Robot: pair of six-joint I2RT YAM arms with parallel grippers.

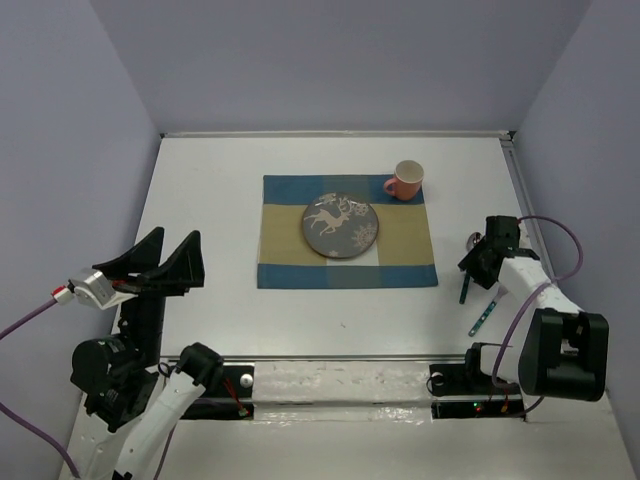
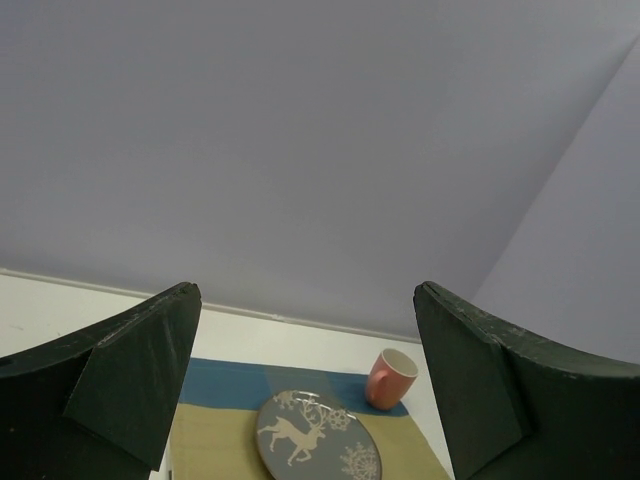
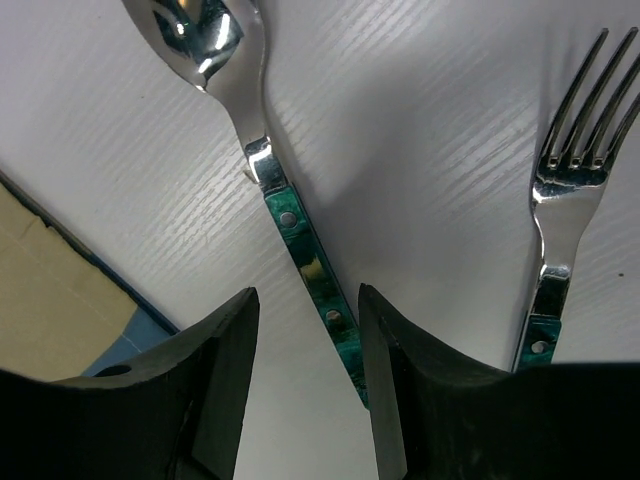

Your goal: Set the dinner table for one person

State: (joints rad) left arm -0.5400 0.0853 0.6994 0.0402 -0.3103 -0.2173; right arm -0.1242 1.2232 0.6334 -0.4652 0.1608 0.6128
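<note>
The white dinner table [image 1: 220, 180] carries a blue-and-tan checked placemat [image 1: 285, 240] with a grey deer plate [image 1: 340, 225] and a pink mug [image 1: 405, 180] on it. A spoon [image 1: 465, 288] and a fork [image 1: 480, 320], both green-handled, lie on the table right of the placemat. My right gripper [image 1: 473, 260] is low over them and open. In the right wrist view its fingers [image 3: 225, 340] stand on either side of the spoon's handle [image 3: 300, 240], with the fork [image 3: 570, 160] to the right. My left gripper [image 1: 162, 262] is raised, open and empty.
The left wrist view shows the plate [image 2: 315, 440], the mug [image 2: 390, 378] and the placemat [image 2: 215, 420] between the open left gripper [image 2: 305, 295]. A placemat corner [image 3: 50, 290] lies left of the right gripper. Purple walls enclose the table on three sides.
</note>
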